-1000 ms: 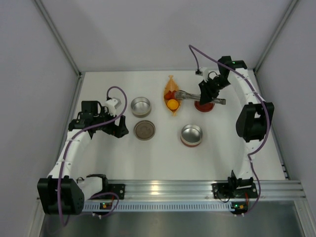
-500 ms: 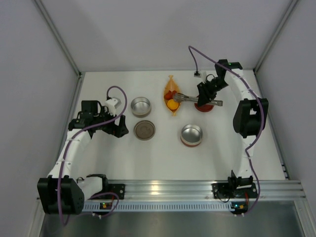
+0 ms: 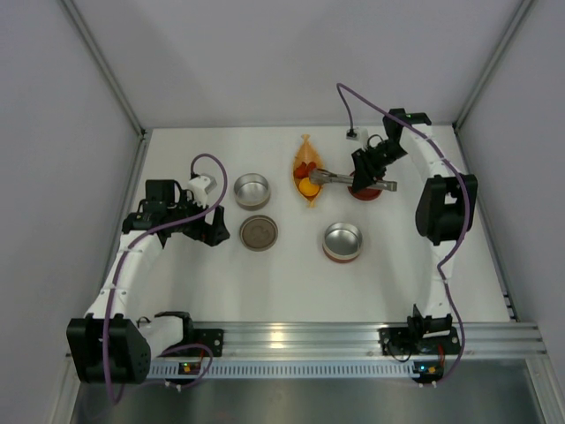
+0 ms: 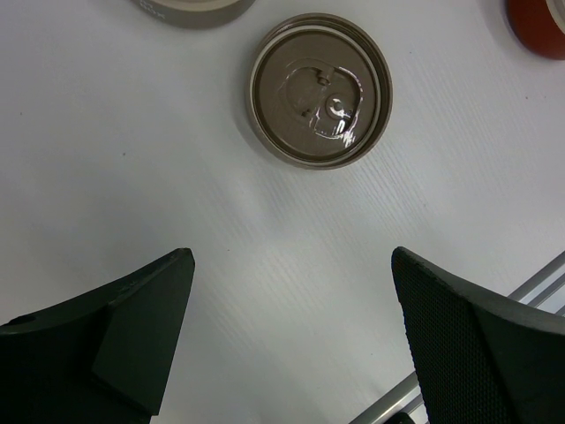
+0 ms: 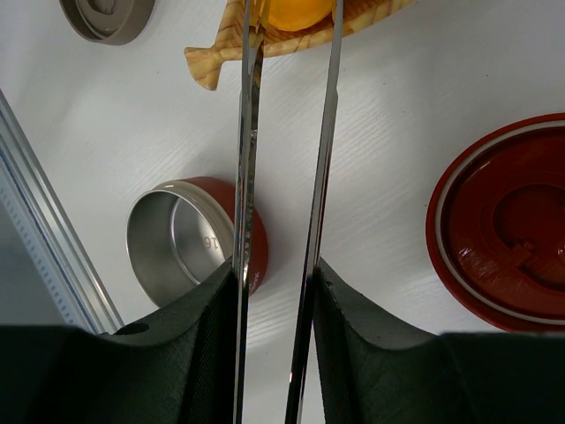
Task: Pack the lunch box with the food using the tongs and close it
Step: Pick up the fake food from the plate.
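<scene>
My right gripper (image 3: 365, 170) (image 5: 275, 276) is shut on the slim silver tongs (image 3: 338, 177) (image 5: 325, 132), one finger pressing each arm. The tong tips reach over the orange leaf-shaped dish (image 3: 306, 201) (image 5: 214, 64) and stand on either side of an orange-yellow piece of food (image 3: 307, 186) (image 5: 296, 12). Red food (image 3: 305, 168) lies further back in the dish. The lunch box is apart: a red-walled steel tin (image 3: 342, 241) (image 5: 188, 246), its red lid (image 3: 368, 193) (image 5: 510, 221), a beige-walled tin (image 3: 251, 190) and a brown lid (image 3: 259, 233) (image 4: 319, 90). My left gripper (image 3: 213, 229) (image 4: 291, 265) hangs open over bare table, just left of the brown lid.
White walls close the table on the left, back and right. An aluminium rail (image 3: 291, 337) runs along the near edge, and its corner shows in the left wrist view (image 4: 538, 281). The right arm's cable (image 3: 349, 110) loops above the back of the table.
The right gripper has brought the tongs down a little, their tips still over the dish around the orange-yellow piece. The left arm has not moved.
</scene>
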